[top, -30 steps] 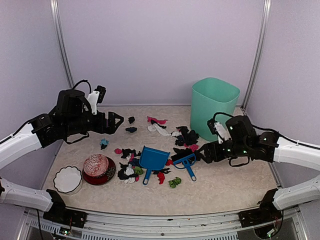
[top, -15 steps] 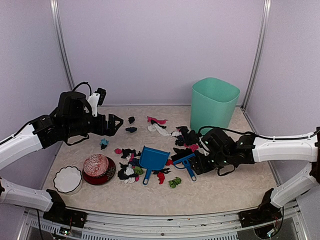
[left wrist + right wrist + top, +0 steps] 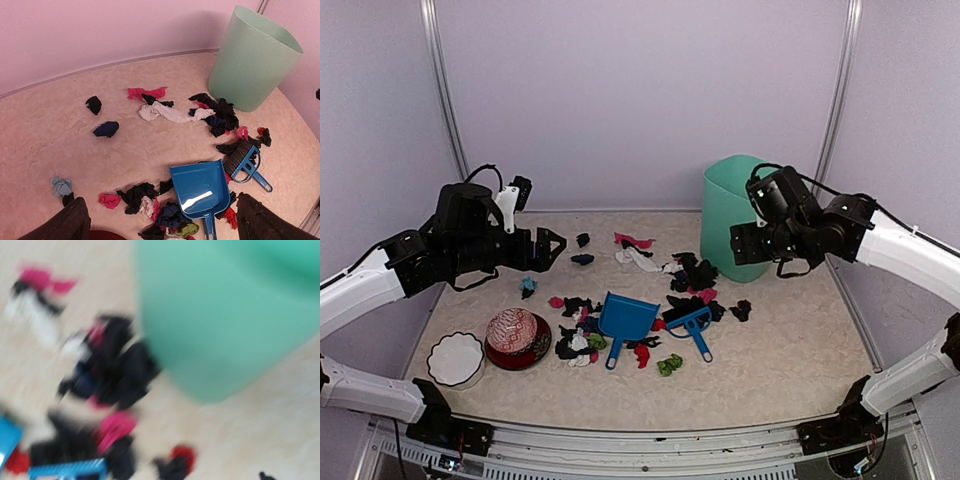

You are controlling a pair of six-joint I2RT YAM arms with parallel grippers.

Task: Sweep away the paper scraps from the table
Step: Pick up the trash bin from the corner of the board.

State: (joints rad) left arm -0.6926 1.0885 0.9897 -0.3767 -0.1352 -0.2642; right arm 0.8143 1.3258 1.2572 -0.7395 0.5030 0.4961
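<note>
Paper scraps (image 3: 578,340) lie over the middle of the beige table (image 3: 770,370), mostly black with pink, white and green ones. More scraps (image 3: 695,272) sit near the bin, and one black scrap (image 3: 741,310) lies right of the brush. In the left wrist view the scraps (image 3: 145,197) crowd the dustpan's left side. My left gripper (image 3: 548,247) hovers open and empty over the table's left. Its fingers (image 3: 65,225) frame the bottom corners of its wrist view. My right gripper (image 3: 741,243) hangs raised before the bin, open, nothing seen in it. The right wrist view is blurred, showing pink and black scraps (image 3: 114,429).
A blue dustpan (image 3: 625,318) (image 3: 200,187) and a small blue brush (image 3: 692,325) (image 3: 245,162) lie among the scraps. A teal bin (image 3: 730,190) (image 3: 252,60) (image 3: 225,305) stands at the back right. A patterned red bowl (image 3: 512,330) and a white bowl (image 3: 455,358) sit front left.
My right arm dipped low beside the brush, then rose and swung back to the front of the bin. A black scrap now lies right of the brush. The left arm held still.
</note>
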